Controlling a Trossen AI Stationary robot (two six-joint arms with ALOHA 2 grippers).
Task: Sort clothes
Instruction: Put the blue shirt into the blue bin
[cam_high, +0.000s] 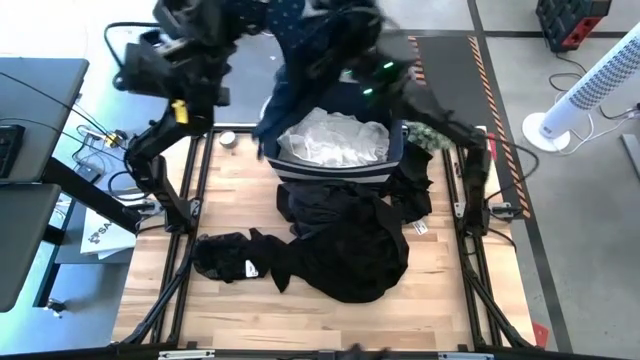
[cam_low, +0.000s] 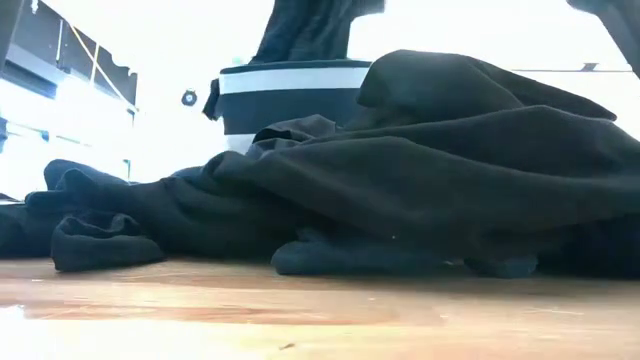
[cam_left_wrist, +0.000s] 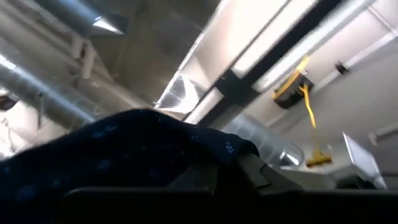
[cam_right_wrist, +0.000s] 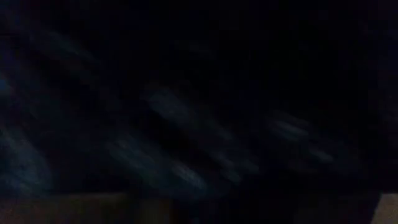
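Observation:
A navy garment with pale dots (cam_high: 296, 60) is lifted high over the dark blue bin (cam_high: 340, 168). Its lower end hangs down at the bin's left rim, and it also shows in the low view (cam_low: 310, 28). My left gripper (cam_high: 252, 14) is raised at the far edge, shut on the garment, whose cloth (cam_left_wrist: 124, 162) covers its fingers. My right gripper (cam_high: 352, 30) is raised beside it against the same garment; dark cloth (cam_right_wrist: 186, 124) fills its wrist view. White clothes (cam_high: 335, 138) lie in the bin. A pile of black clothes (cam_high: 345, 240) lies on the table in front of the bin. My left gripper holds the navy garment near its upper end (cam_left_wrist: 205, 146), with the gripper tipped upward toward the ceiling. The cloth drapes over the fingers and hides the place of contact. The garment hangs slack below, clear of the table.
A black piece (cam_high: 228, 258) lies spread toward the left of the pile. A small round object (cam_high: 228, 139) sits left of the bin. The bare wooden table top (cam_high: 300, 320) shows along the near edge. A fan (cam_high: 590, 90) stands off the table at the right.

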